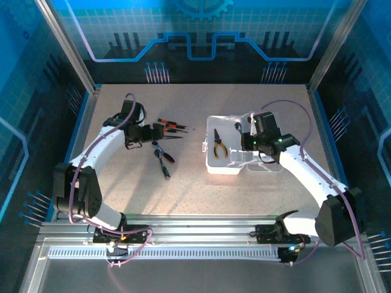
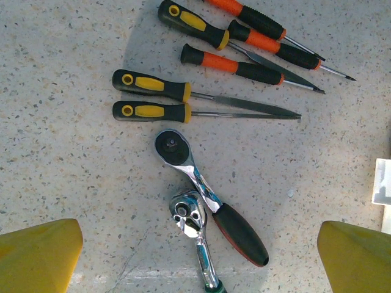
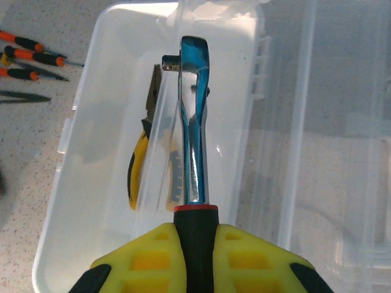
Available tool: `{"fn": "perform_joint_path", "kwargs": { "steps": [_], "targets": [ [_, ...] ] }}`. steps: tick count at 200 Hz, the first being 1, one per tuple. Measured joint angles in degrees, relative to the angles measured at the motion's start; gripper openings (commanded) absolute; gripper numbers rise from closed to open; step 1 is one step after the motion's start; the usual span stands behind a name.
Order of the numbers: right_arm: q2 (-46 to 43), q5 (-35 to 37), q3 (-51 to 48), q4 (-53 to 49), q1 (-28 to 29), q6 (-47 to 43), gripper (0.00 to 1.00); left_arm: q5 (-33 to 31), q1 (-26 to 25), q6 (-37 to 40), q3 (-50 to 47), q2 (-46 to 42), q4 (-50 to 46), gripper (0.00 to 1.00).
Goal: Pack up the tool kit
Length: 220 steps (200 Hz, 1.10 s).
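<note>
R fingers [image 3: 153, 250] grip ratchet [image 3: 194, 122] over case [image 3: 85, 134] — L fingers [image 2: 36, 256] wide above screwdrivers [image 2: 153, 88].

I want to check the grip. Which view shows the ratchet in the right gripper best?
The right wrist view: the ratchet runs lengthwise up the frame, its black handle clamped in the right gripper above the open case. The top view gives just a small glimpse.
</note>
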Motion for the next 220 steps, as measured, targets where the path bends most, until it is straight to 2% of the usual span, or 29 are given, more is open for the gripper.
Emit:
{"fn": "perform_joint_path", "kwargs": {
  "steps": [48, 109, 119, 144, 220],
  "targets": [
    [2.9, 0.2, -1.2, 2.6, 0.4, 2.7, 0.0, 0.0, 0.0, 0.0, 0.0, 0.2, 0.0, 0.99],
    [8.9, 0.6, -1.1, 8.1, 3.9, 7.3, 0.0, 0.1, 0.0, 0.0, -1.1, 0.2, 0.2, 0.99],
    [9.4, 0.6, -1.1, 8.9, 4.3, 7.8, 0.08, 0.1, 0.0, 0.0, -1.1, 0.2, 0.2, 0.99],
    [10.3, 0.5, -1.1, 10.1, 5.4, 8.9, 0.21, 0.2, 0.0, 0.0, -1.4, 0.2, 0.2, 0.99],
    [9.9, -1.4, 1.7, 7.5, 6.6, 7.9, 0.48, 1.1, 0.0, 0.0, -1.8, 1.9, 0.7, 0.99]
  ]
}}
